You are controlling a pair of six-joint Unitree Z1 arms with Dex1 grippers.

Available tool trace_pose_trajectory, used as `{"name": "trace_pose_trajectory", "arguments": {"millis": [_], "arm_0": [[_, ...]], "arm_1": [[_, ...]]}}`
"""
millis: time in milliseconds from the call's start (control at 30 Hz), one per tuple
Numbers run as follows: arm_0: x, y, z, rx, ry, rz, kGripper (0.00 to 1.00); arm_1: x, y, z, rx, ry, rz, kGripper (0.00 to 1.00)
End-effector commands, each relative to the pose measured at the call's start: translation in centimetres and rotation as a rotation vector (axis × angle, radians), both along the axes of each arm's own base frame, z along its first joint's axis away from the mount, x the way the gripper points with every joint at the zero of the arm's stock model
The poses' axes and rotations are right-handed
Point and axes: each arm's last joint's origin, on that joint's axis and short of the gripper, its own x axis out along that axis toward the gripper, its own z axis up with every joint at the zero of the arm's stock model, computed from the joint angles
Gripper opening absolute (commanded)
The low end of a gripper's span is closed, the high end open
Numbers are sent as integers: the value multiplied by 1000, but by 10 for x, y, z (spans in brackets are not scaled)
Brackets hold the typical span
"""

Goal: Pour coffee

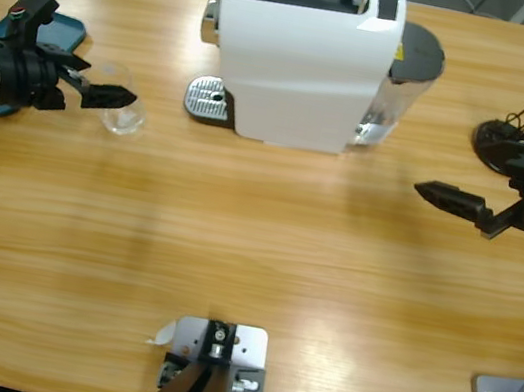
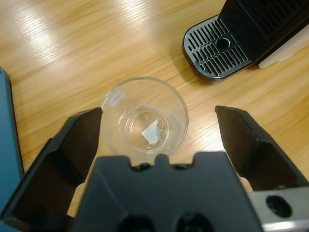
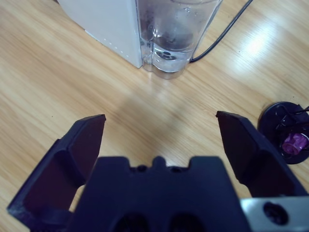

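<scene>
A clear empty-looking glass (image 1: 122, 115) stands upright on the table left of the white coffee machine (image 1: 301, 61). My left gripper (image 1: 108, 90) is open. In the left wrist view the glass (image 2: 145, 118) sits between the wide jaws, closer to the left one and touching neither. No coffee shows in the glass or anywhere else. My right gripper (image 1: 444, 202) hangs open over bare wood to the right of the machine. In the right wrist view it (image 3: 159, 118) faces the machine's clear water tank (image 3: 174, 34).
The machine's metal drip tray (image 1: 208, 100) (image 2: 217, 50) lies just right of the glass. A black capsule stand (image 1: 500, 142) with a purple capsule (image 3: 292, 142) sits by the right arm. A blue tray (image 1: 63, 29) lies under the left arm. A black cable (image 3: 217, 41) runs behind the tank.
</scene>
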Motion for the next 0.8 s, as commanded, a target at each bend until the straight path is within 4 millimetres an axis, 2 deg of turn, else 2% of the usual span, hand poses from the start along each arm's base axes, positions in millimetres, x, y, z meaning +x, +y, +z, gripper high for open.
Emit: {"name": "trace_pose_trajectory", "arguments": {"millis": [33, 267, 600, 733, 800], "arm_0": [[-2, 1, -31, 83, 97, 15, 996], [-13, 9, -24, 63, 69, 15, 991], [-46, 33, 9, -41, -82, 9, 991], [-48, 34, 11, -47, -92, 8, 991], [-42, 30, 3, -24, -62, 9, 992]], "arm_1": [[-1, 1, -12, -33, 30, 1, 1000], [0, 1, -13, -36, 35, 1, 1000], [1, 3, -15, -42, 44, 3, 1000], [1, 3, -15, -41, 45, 4, 1000], [1, 3, -15, -40, 44, 4, 1000]]}}
